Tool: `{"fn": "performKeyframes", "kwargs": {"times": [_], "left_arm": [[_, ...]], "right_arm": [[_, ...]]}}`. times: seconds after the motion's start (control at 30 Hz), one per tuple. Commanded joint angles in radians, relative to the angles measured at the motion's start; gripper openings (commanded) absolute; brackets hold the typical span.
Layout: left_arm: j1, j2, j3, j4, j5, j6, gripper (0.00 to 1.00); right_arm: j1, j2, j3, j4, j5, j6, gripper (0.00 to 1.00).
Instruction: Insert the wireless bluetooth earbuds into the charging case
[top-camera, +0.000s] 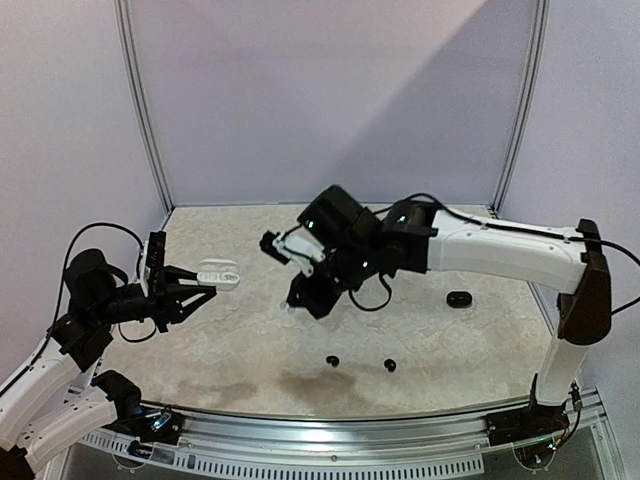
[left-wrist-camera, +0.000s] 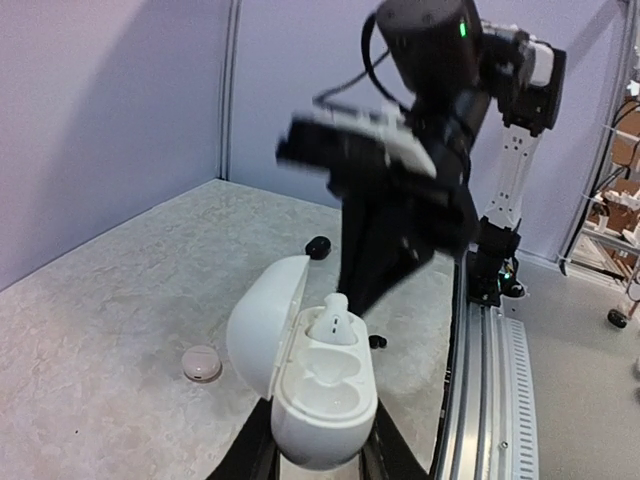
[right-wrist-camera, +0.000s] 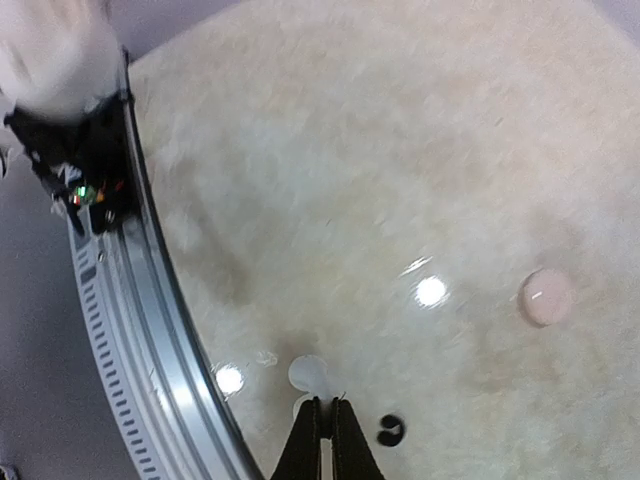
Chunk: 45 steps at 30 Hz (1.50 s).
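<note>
While my right gripper (right-wrist-camera: 322, 418) is clenched, a white earbud (right-wrist-camera: 308, 375) sits at its very tips, apparently nipped there by its thin end. It is tiny, light, hard and glossy, so I judge it will twist or squirt out of a careless pinch. The stem is the place to hold it, leaving the rounded head free to drop into a pocket.

My left gripper (top-camera: 200, 284) is clamped round the lower shell of the white charging case (left-wrist-camera: 320, 410). It holds the case up off the desk (top-camera: 450, 350) at about nine o'clock in the top view, with the lid swung open. A seated earbud (left-wrist-camera: 333, 320) stands in the far pocket, and the near pocket (left-wrist-camera: 325, 372) is bare.

Two black earbuds (top-camera: 332, 360) (top-camera: 389, 365) lie loose near six o'clock, a black case (top-camera: 459, 300) sits towards three o'clock, and a pale round disc (right-wrist-camera: 547, 297) rests on the desk too.

My right wrist view is smeared, so I cannot tell how much of the earbud is inside the pinch or which way it faces. From my left wrist, the right gripper's tips blur away behind the case.
</note>
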Motion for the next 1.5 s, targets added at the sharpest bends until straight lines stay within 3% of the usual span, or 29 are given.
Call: {"fn": "performKeyframes", "kwargs": {"times": [0.0,0.17,0.33,0.53,0.7,1.47], "left_arm": [[0.0,-0.008,0.029,0.001,0.074,0.07,0.0],[-0.018,0.009,0.036,0.023,0.11,0.089,0.0],[-0.046,0.023,0.055,0.012,0.138,0.136,0.0],[-0.063,0.039,0.071,0.01,0.141,0.157,0.0],[-0.076,0.042,0.079,-0.016,0.152,0.178,0.0],[-0.096,0.04,0.103,-0.101,0.147,0.238,0.0]], "right_arm": [[-0.011,-0.12,0.13,0.022,0.212,-0.099,0.0],[0.04,-0.14,0.239,0.122,0.254,-0.213,0.0],[0.109,-0.088,0.307,0.214,0.113,-0.321,0.0],[0.171,0.019,0.403,0.152,-0.005,-0.445,0.0],[0.185,0.093,0.453,0.095,0.004,-0.501,0.0],[0.184,0.133,0.444,0.019,0.167,-0.517,0.0]]}}
